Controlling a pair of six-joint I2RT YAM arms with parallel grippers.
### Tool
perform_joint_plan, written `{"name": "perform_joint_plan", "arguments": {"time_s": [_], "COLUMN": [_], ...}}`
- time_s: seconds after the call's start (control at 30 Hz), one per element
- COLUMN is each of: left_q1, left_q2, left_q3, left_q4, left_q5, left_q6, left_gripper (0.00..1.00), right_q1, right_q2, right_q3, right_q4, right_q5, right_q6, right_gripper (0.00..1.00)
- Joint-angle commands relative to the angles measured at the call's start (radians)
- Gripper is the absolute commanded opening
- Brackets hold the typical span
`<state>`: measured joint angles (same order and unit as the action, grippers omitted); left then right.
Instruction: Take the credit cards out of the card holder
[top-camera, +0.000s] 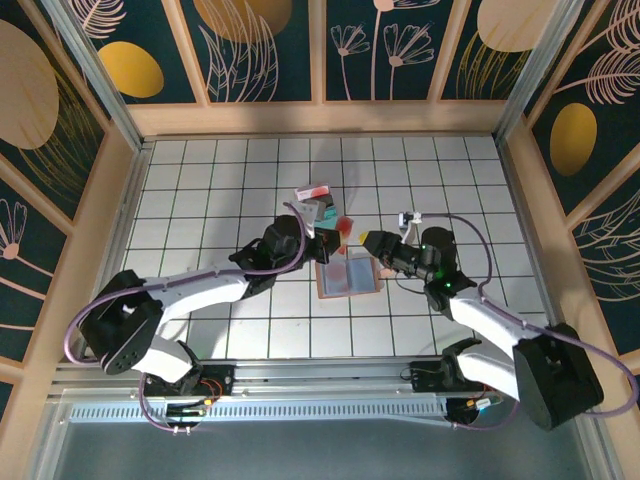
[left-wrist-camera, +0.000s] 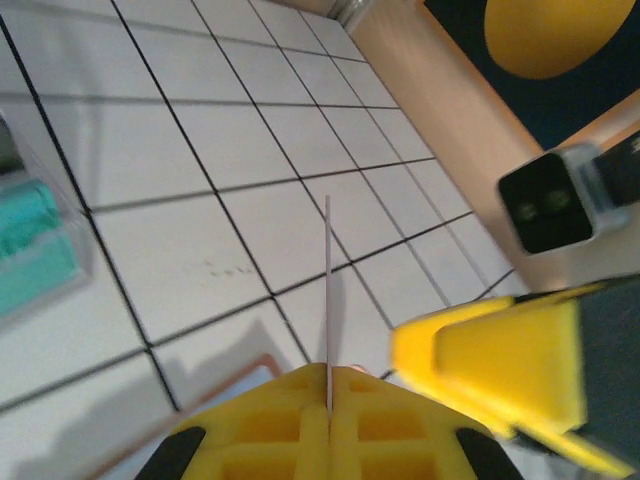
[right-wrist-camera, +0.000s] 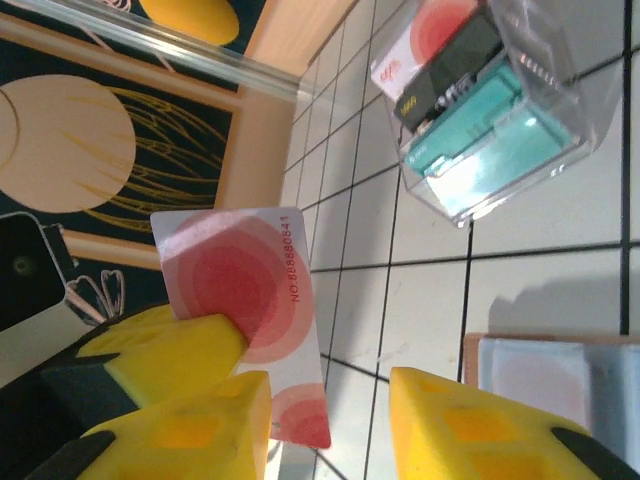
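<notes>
L tool (top-camera: 337, 237) fully shut on red credit card (top-camera: 345, 224), pinching it by one edge, off the worktop (top-camera: 200, 200). R tool (top-camera: 371, 242) partly open, grips nothing; one finger just beside the card. Card holder (top-camera: 348, 273) lies open on worktop at 6 o'clock of both tools, near. Clear box (top-camera: 314, 204) w/ teal pack (right-wrist-camera: 480, 140) at 11 o'clock of holder.

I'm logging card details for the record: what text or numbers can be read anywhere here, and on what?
"NO.888880841" (last digits uncertain): red print along the edge of the red-and-white card.
Red marks on the white card in the clear box: too blurred to read.
Yellow marks on the black pack: too small to read.
</notes>
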<state>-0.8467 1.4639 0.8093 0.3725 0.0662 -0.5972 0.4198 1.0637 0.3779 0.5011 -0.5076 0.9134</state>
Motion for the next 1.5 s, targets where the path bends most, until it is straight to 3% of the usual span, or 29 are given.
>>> {"name": "perform_joint_plan", "arguments": {"time_s": [0.0,0.13,0.23,0.6,0.73,0.9,1.2,1.3,1.47], "left_q1": [0.031,0.079,0.116,0.295,0.308,0.348,0.386,0.393,0.399], "left_q2": [-0.066,-0.088,-0.076,0.146,0.212,0.314,0.476,0.507,0.555], "left_q3": [0.054,0.083,0.112,0.381,0.439,0.529,0.676,0.71,0.762], "left_q4": [-0.13,-0.167,-0.178,-0.408,-0.452,-0.523,-0.627,-0.64,-0.676], "left_q5": [-0.05,-0.028,0.068,0.334,0.309,0.31,0.28,0.282,0.28], "left_q6": [0.294,0.53,0.674,1.033,1.184,1.264,1.365,1.384,1.422], "left_gripper": [0.0,0.0,0.0,0.0,0.0,0.0,0.0,0.0,0.0], "right_q1": [0.002,0.002,0.003,0.003,0.002,0.002,0.002,0.002,0.002], "right_q2": [-0.083,-0.15,-0.174,-0.209,-0.221,-0.235,-0.235,-0.242,-0.263], "right_q3": [0.071,0.105,0.125,0.172,0.191,0.217,0.263,0.265,0.268], "right_q4": [-0.252,-0.363,-0.417,-0.545,-0.585,-0.63,-0.688,-0.696,-0.709], "right_q5": [0.123,0.203,0.252,0.373,0.415,0.475,0.553,0.569,0.589], "right_q6": [-0.136,-0.18,-0.192,-0.212,-0.221,-0.223,-0.218,-0.209,-0.202], "right_gripper": [0.42,0.49,0.55,0.68,0.73,0.78,0.79,0.97,0.99]}}
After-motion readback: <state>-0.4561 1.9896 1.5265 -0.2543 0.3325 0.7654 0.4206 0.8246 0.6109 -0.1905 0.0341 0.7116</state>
